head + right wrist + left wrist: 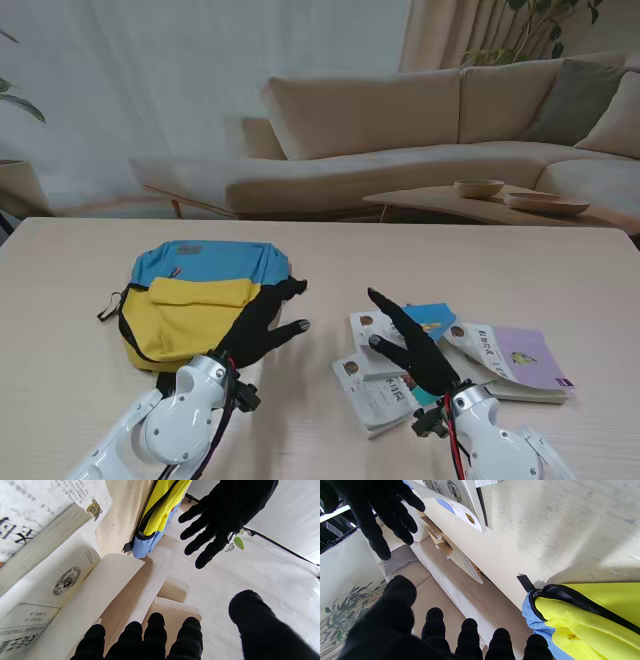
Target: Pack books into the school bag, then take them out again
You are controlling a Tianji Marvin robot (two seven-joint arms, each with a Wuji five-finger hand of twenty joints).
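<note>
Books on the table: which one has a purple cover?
The book farthest right, lying right of the right hand; the others show white or blue covers.

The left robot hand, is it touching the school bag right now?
Cannot tell. In the stand view the left robot hand overlaps the school bag, but its height is unclear. The left wrist view shows its fingertips beside the bag, with no plain contact or gap.

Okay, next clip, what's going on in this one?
A two-armed robot stands at a light wooden table with a blue and yellow school bag on its left and a loose pile of books on its right. Neither hand holds anything: the left hand hovers open beside the bag, and the right hand hovers open over the books. The books all lie outside the bag, whose zipper looks closed.
</note>
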